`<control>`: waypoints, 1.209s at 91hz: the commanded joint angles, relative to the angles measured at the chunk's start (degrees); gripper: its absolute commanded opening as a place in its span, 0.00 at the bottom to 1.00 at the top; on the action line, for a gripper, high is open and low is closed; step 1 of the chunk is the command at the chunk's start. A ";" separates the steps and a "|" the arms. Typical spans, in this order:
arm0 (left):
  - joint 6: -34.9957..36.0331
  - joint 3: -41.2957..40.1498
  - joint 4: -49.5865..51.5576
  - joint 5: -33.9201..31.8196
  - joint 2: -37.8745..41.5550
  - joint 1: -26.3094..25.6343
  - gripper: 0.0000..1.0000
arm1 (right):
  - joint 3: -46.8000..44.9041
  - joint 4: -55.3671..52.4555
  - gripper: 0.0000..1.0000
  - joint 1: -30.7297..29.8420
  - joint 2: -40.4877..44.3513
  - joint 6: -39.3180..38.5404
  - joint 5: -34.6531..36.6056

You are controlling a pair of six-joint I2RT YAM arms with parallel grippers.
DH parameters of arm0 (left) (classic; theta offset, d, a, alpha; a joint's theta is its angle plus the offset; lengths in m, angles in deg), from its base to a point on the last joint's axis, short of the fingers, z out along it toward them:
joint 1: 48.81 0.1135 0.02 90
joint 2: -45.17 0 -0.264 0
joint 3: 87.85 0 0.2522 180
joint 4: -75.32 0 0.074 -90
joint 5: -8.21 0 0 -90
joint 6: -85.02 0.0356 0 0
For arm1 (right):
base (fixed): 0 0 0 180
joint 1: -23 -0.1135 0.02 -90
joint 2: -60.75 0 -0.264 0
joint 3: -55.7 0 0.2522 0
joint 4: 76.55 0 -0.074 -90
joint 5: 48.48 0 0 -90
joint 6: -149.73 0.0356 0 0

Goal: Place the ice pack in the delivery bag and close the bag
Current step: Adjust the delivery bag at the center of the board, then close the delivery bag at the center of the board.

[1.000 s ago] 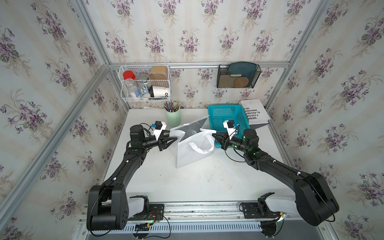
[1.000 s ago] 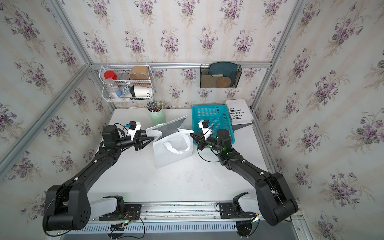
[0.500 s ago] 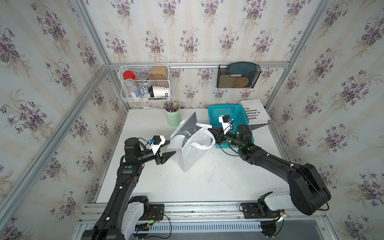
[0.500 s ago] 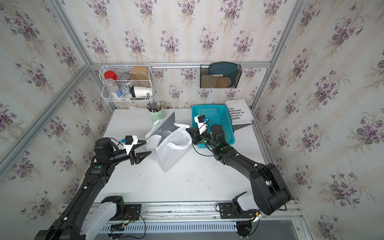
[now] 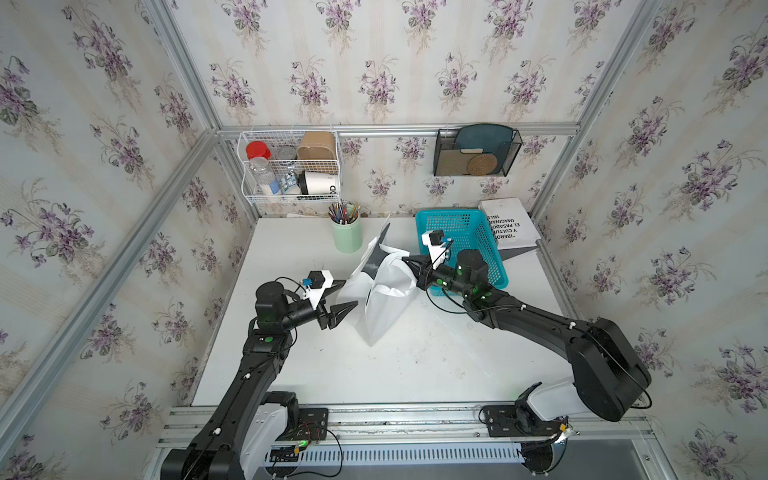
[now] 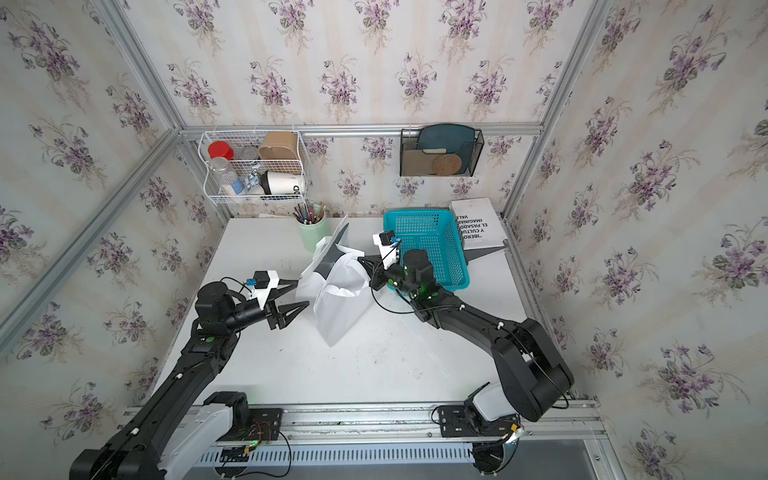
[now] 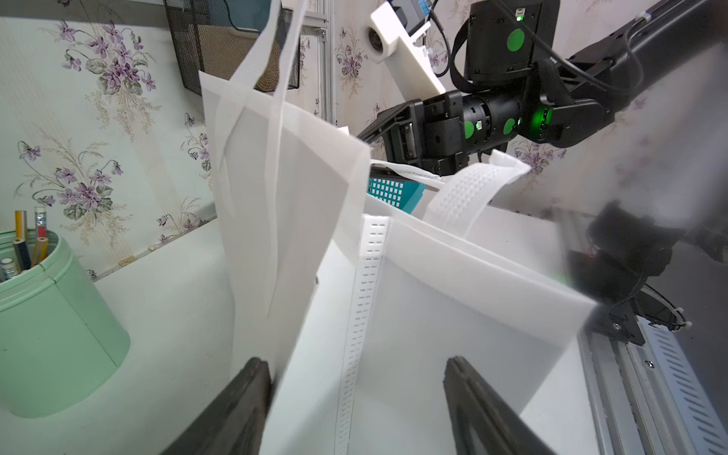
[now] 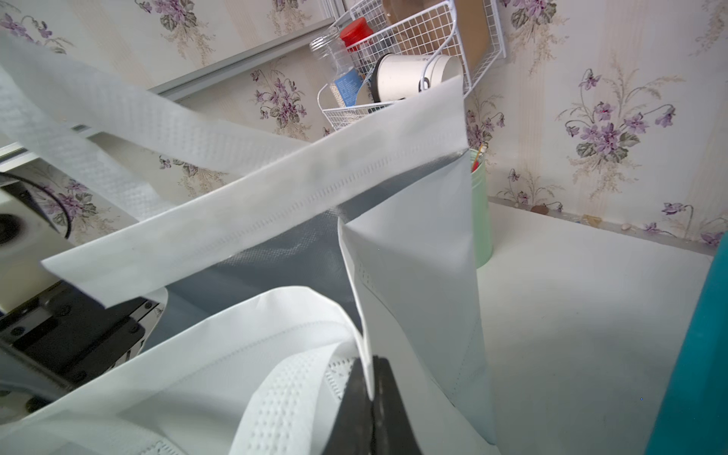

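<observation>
White bench (image 5: 415, 365), floral wallpaper (image 5: 374, 62) on three sides. Bag (image 5: 384, 307) mid-bench, leaning: tall, white, silver lining at the mouth, flat loop handles. Right tool (image 5: 405, 261) pinched tight on the bag's rim. Left tool (image 5: 350, 293) spread wide, empty, just beside the bag. Turquoise basket (image 5: 490, 249) behind the right tool

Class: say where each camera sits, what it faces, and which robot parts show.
Top views: overhead, looking down; left arm, right arm, left pincer, right pincer, delivery bag.
Left wrist: on the left arm, facing the bag; own open fingers, right arm.
Right wrist: on the right arm, facing the silver lining; own pincer shut on the bag.
All share the bag.
</observation>
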 commanded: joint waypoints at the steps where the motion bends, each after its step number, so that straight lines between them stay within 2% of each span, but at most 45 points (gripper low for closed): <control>1: 1.19 -0.29 1.29 -1.31 0.98 -0.18 0.74 | 1.60 -1.76 0.00 -1.70 -1.07 1.93 4.15; 7: 2.43 0.00 2.77 -6.40 1.53 -0.16 0.72 | 2.13 -2.49 0.00 -2.11 -1.48 2.14 5.43; 15: 1.93 0.18 2.90 -15.09 1.33 -0.19 0.58 | 2.30 -4.68 0.02 -2.04 -0.69 0.62 7.38; 19: 2.31 0.42 2.44 -16.47 0.71 -0.16 0.42 | 1.91 -5.65 0.12 -1.86 0.22 -1.46 7.91; 24: 2.28 0.99 1.63 -17.10 -0.52 -0.18 0.14 | 1.17 -6.68 0.23 -1.18 1.66 -3.70 7.98; 27: 1.75 1.52 1.26 -16.62 -1.39 -0.12 0.08 | 0.80 -7.23 0.31 -0.52 2.89 -5.10 7.73; 47: 1.65 2.04 -1.52 -12.78 -3.61 -0.01 0.00 | 1.79 -18.49 0.72 3.40 10.57 -19.58 6.23; 62: 4.01 2.40 -1.92 -11.31 -4.74 0.21 0.00 | 1.42 -25.25 0.90 6.50 17.65 -28.04 5.49; 73: 5.08 2.51 -2.36 -10.65 -5.25 0.43 0.00 | 2.71 -29.33 0.97 6.63 21.66 -33.57 4.10; 78: 5.91 2.48 -2.27 -9.69 -5.44 0.52 0.00 | 3.84 -29.13 0.99 6.66 22.90 -36.22 1.58; 83: 7.04 2.64 -1.88 -8.91 -5.60 0.53 0.00 | 5.64 -28.84 0.99 6.59 22.79 -38.84 -4.76; 90: 8.21 2.99 -1.06 -8.51 -5.68 0.61 0.00 | 12.01 -32.65 0.91 5.34 18.91 -41.80 -13.89; 99: 8.61 3.30 -0.74 -8.41 -5.72 0.61 0.00 | 23.41 -45.83 0.83 -2.62 11.04 -50.17 -14.43; 110: 8.51 3.56 -1.17 -7.83 -5.80 0.61 0.00 | 30.75 -56.33 0.77 -6.65 3.61 -57.61 -15.35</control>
